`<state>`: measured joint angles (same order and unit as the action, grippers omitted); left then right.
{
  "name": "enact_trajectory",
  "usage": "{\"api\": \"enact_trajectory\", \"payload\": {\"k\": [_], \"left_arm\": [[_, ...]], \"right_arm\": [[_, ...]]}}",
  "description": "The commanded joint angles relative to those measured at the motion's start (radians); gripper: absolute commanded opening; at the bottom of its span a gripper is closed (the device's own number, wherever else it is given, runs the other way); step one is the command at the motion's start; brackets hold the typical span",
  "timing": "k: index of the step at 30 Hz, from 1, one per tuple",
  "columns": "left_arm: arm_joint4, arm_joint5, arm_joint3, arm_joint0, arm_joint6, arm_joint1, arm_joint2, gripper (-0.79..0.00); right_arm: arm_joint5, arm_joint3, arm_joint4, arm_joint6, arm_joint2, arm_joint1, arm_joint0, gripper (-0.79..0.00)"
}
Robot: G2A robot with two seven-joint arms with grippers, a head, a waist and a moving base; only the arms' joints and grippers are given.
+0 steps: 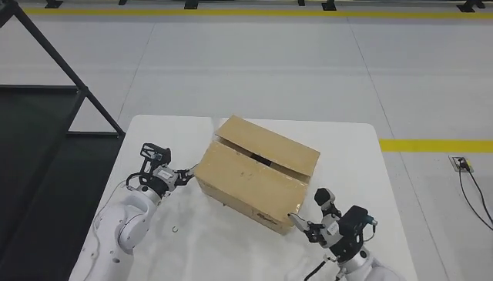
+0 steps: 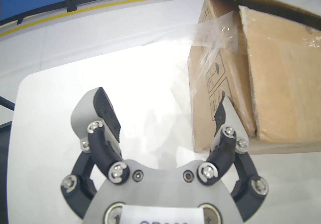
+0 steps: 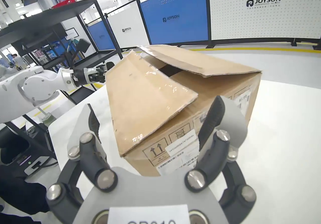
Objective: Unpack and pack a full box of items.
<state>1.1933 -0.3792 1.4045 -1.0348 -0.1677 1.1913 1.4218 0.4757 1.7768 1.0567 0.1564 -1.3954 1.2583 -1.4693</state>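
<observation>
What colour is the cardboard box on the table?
The box is plain brown cardboard. The right wrist view shows it best.

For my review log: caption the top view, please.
Cardboard box, flaps ajar, on white table; open left gripper and open right gripper at opposite ends.

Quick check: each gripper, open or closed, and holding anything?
Left gripper: open, empty, at one end of the cardboard box.
Right gripper: open, empty, at the opposite end.
</observation>
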Motion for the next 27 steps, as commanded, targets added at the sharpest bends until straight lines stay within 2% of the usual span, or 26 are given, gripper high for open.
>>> {"api": "enact_trajectory", "payload": {"k": [1, 8, 17, 27], "left_arm": [[-0.001, -0.002, 0.022, -0.016, 0.002, -0.002, 0.004, 0.0], [-0.016, 0.006, 0.066, -0.057, 0.006, -0.005, 0.017, 0.0], [-0.024, 0.014, 0.11, -0.104, 0.013, -0.009, 0.022, 0.0], [-0.016, 0.011, 0.149, -0.134, 0.015, -0.012, 0.021, 0.0]], "right_arm": [[0.014, 0.002, -0.088, -0.039, -0.02, -0.001, 0.011, 0.0], [0.106, -0.017, -0.404, -0.143, -0.089, -0.009, 0.04, 0.0], [0.097, -0.018, -0.416, -0.155, -0.085, -0.009, 0.041, 0.0], [0.038, -0.084, -0.766, -0.508, -0.134, -0.028, 0.151, 0.0]]}}
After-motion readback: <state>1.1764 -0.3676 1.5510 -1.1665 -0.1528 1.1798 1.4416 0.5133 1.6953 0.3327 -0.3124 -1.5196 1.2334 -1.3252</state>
